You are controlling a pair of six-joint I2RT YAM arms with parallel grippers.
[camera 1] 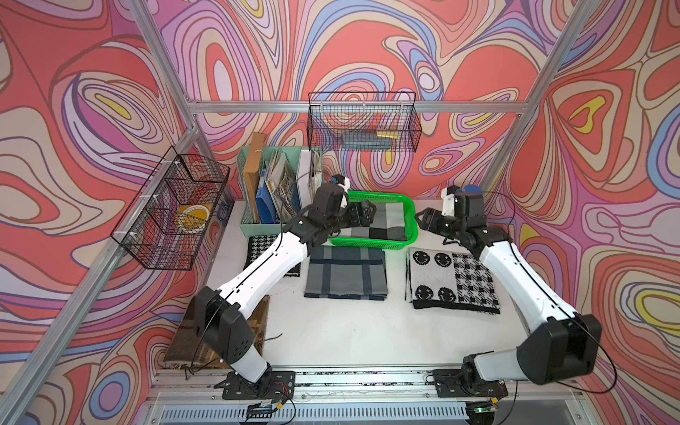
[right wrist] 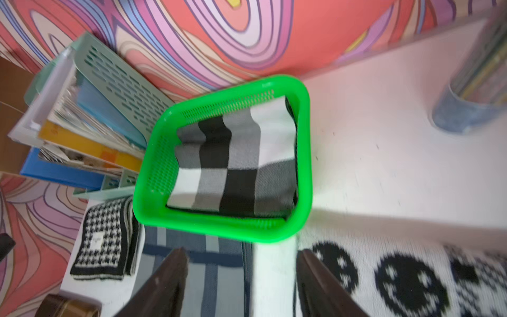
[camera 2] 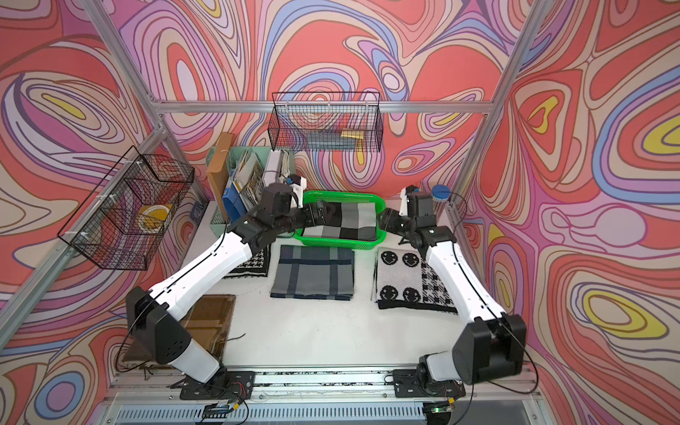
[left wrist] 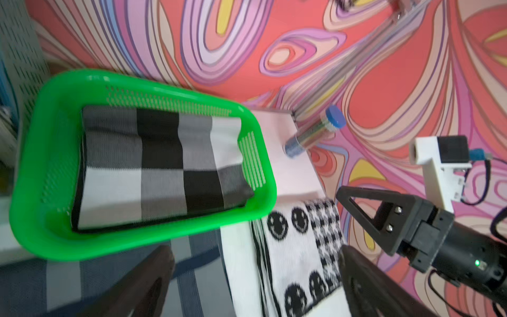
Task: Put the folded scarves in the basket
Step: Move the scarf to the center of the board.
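Observation:
The bright green basket stands at the back middle of the table. A folded scarf in black, grey and white checks lies inside it, its far edge bent up against the wall. My left gripper hovers at the basket's left end, open and empty. My right gripper is just outside the right end, also open and empty. Both wrist views show the basket and the scarf beyond the spread jaws of the left gripper and the right gripper.
In front of the basket lie a grey plaid scarf, a smiley-pattern scarf and a houndstooth scarf partly under my left arm. A mint file organizer stands back left. Black wire baskets hang on the frame. A blue-capped tube stands back right.

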